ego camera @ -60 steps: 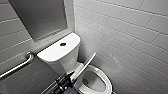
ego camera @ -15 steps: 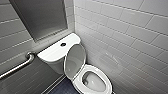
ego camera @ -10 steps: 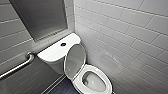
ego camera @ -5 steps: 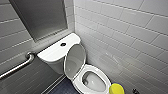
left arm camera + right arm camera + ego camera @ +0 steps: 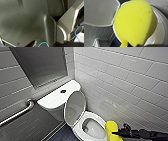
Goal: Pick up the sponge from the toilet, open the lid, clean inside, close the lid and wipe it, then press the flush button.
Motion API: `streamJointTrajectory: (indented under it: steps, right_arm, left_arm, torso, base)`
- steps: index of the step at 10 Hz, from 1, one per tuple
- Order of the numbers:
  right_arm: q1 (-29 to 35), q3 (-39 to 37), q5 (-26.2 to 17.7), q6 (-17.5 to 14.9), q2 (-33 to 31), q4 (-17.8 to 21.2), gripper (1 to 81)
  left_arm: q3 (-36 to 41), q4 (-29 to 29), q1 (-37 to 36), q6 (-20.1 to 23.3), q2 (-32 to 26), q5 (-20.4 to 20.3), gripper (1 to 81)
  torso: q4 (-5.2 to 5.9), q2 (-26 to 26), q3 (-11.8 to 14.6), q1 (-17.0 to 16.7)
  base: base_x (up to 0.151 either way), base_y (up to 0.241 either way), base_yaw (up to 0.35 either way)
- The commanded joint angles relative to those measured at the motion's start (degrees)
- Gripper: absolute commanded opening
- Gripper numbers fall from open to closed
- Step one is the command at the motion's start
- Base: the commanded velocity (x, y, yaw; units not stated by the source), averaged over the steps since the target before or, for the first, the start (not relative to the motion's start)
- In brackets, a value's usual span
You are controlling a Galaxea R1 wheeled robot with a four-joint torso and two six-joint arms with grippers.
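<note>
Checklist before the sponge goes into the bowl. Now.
1. Lid raised: ok, it stands open, leaning back towards the tank.
2. Sponge in the right claw: ok, carried at the arm's end.
3. Seat ring down on the bowl: ok.
4. Sponge inside the bowl: not ok, it hangs by the rim's side, not yet in.
5. Firmness of the grip: cannot tell, the sponge hides the contact.

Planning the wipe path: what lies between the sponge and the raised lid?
In the head view, only the open bowl and seat ring lie between sponge and lid.
</note>
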Motion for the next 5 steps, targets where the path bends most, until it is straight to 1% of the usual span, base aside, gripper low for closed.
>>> streamJointTrajectory:
  steps: [1, 2, 3, 5]
  right_arm:
    - [10.29, -4.65, -6.24, 0.92, 3.23, 1.98, 1.0]
    - [11.26, -6.67, -7.56, 1.46, 5.34, 1.9, 1.0]
    - [11.69, -8.17, -7.74, 1.46, 7.1, 1.72, 1.0]
    - [12.49, -11.07, -7.83, 1.46, 10.53, 1.46, 1.0]
  left_arm:
    - [-0.79, 0.06, 1.25, 0.3, 0.53, 4.99, 81.1]
    - [-0.79, 0.24, 1.51, 0.39, 0.62, 4.74, 81.1]
    - [-0.79, 0.33, 1.51, 0.39, 0.79, 4.38, 81.1]
    - [-0.79, 0.68, 1.51, 0.48, 1.15, 4.29, 81.1]
  torso:
    - [0.0, 0.0, 0.0, 0.0]
    - [0.0, 0.0, 0.0, 0.0]
    - [0.0, -5.73, 0.0, 3.69]
    - [0.0, -6.14, 0.0, 3.96]
  base:
    - [0.0, 0.0, 0.0]
    - [0.0, 0.0, 0.0]
    - [0.0, 0.0, 0.0]
    - [0.0, 0.0, 0.0]
